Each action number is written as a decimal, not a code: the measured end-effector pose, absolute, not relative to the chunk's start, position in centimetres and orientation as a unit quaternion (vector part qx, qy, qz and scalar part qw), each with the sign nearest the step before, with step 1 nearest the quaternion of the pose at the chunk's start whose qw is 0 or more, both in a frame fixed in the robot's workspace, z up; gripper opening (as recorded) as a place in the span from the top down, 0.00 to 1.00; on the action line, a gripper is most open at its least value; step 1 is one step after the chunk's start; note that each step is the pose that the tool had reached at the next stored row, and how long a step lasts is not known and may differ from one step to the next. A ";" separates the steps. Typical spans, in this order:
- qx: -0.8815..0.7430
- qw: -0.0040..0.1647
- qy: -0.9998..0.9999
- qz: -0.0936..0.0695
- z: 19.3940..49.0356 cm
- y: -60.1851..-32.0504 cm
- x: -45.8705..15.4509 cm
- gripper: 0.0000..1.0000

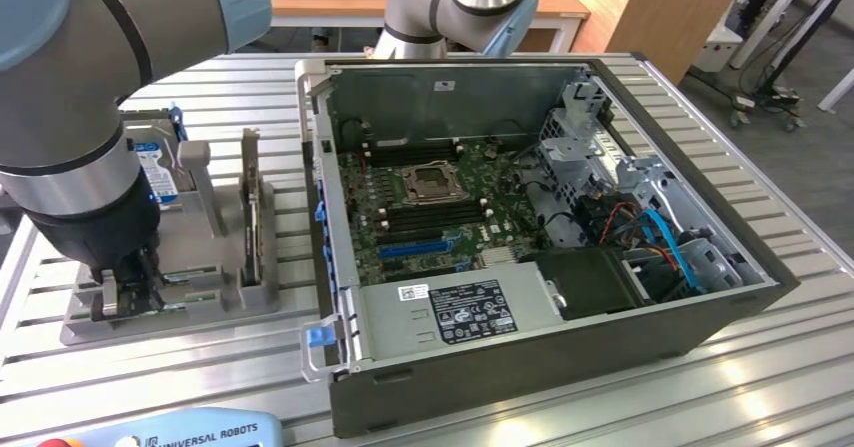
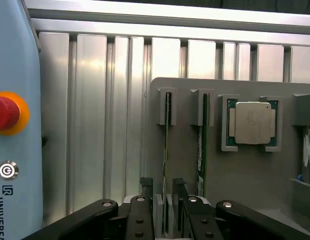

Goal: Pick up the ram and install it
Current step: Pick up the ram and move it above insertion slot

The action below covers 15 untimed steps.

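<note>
Gripper [image 2: 163, 189] stands part open, straddling the ram [image 2: 167, 135] in its holder [image 2: 245, 180], nine o'clock from the case [image 1: 534, 367]. Nothing lifted or installed yet.

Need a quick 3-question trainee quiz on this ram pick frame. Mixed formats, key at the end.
1. True or false: the gripper is shut.
2. How many ram sticks stand on edge in the grey holder? A: one. B: two. C: four.
3. Fill in: the jaws straddle the stick that is ____ from the processor chip, nearer or farther.

Key: 1 false; 2 B; 3 farther.
</note>
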<state>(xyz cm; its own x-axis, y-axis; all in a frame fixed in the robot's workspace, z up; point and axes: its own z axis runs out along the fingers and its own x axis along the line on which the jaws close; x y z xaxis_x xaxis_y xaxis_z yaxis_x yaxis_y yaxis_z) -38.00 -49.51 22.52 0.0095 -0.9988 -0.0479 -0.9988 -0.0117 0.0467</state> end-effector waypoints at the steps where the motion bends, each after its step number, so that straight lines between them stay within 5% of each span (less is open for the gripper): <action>1: -0.711 0.000 0.702 0.033 22.4 -49.5 -38.0 0.70; 15: -0.711 0.001 0.702 0.034 22.1 -49.3 -38.0 0.70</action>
<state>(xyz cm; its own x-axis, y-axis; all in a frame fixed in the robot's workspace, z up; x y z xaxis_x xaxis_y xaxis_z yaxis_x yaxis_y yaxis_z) -38.00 -49.31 22.07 0.0118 -0.9987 -0.0489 -0.9988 -0.0141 0.0465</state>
